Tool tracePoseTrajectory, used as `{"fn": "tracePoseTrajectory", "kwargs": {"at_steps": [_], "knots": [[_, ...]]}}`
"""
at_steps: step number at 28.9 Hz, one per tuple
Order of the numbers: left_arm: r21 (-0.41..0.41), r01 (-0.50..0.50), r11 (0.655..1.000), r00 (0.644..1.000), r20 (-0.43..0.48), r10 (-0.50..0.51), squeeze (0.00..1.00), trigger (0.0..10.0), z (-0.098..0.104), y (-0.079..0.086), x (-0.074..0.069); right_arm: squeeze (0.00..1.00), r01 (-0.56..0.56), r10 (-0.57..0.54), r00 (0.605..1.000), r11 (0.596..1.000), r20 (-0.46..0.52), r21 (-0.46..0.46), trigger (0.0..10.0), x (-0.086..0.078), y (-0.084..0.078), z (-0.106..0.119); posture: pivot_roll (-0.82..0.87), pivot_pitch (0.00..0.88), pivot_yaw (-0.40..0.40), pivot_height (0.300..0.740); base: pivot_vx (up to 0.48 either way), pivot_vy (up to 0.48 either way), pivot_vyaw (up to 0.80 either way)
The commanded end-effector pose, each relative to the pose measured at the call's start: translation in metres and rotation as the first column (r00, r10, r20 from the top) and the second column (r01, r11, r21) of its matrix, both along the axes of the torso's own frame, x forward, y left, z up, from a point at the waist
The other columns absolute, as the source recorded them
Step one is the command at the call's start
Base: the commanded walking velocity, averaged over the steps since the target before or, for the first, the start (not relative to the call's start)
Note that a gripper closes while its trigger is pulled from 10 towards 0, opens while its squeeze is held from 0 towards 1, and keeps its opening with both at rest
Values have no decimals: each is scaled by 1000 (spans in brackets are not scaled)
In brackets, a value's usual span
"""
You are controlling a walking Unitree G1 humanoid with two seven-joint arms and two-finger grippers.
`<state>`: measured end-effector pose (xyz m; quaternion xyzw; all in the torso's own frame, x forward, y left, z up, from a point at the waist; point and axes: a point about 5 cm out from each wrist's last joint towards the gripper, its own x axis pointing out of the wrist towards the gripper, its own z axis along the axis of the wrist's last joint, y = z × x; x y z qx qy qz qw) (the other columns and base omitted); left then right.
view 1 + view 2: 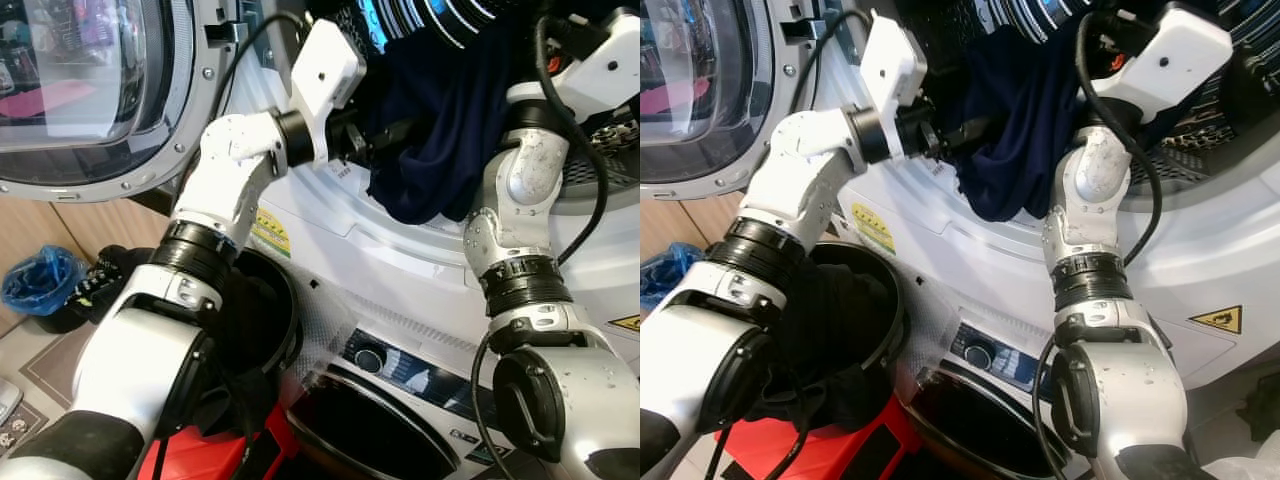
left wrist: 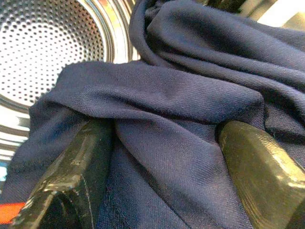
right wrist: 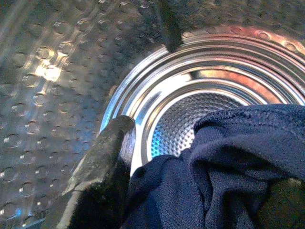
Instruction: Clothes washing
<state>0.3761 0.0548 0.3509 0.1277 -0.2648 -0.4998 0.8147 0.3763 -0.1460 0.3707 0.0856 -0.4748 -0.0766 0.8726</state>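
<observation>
White washer front and its open round door (image 1: 90, 100) frame your view as you load the drum (image 2: 52, 52). You have the navy garment (image 1: 440, 130) half in, draped over the door lip: its long axis runs from inside the drum down and outward, loose end hanging toward the robot. Your left gripper (image 2: 164, 157) has its fingers (image 2: 71, 176) spread, cloth bunched between them and over both tips, not yet pinched. Your right gripper (image 3: 190, 191) sits inside the drum mouth, fingers apart, fabric lying between them. Next, likely close on the fold and push it deeper, lifting the hanging end clear of the lip.
</observation>
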Motion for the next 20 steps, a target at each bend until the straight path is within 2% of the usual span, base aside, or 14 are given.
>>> {"fn": "tracePoseTrajectory", "kwargs": {"at_steps": [1, 4, 11, 17, 20], "knots": [[-13, 25, 1000, 1000, 3, -25, 0, 10000, 3, -2, 0, 0, -6, 4, 998, 1000, -67, -25, 10000, 4, 2, -19, 70, 118, -2, 740, 0, 0, 0], [-27, 63, 998, 998, -30, -64, 0, 10000, 1, -3, 1, 0, -40, 36, 997, 997, -65, -61, 10000, 2, 9, -24, 64, 121, -2, 740, 0, 0, 0], [-35, 158, 987, 987, -3, -158, 0, 10000, 8, -11, -4, 0, -101, 94, 994, 985, -56, -138, 10000, -2, 21, -24, 58, 122, 0, 740, 0, 0, 0], [-44, 166, 985, 986, 14, -165, 0, 10000, 14, -14, -5, 0, -138, 142, 990, 972, 7, -190, 10000, -7, 26, -7, 59, 120, -1, 740, 0, 0, 0], [-73, 166, 983, 986, 22, -165, 0, 10000, 18, -14, -5, 0, -178, 197, 977, 965, 85, -192, 10000, -16, 30, 9, 58, 117, -1, 740, 0, 0, 0]]}}
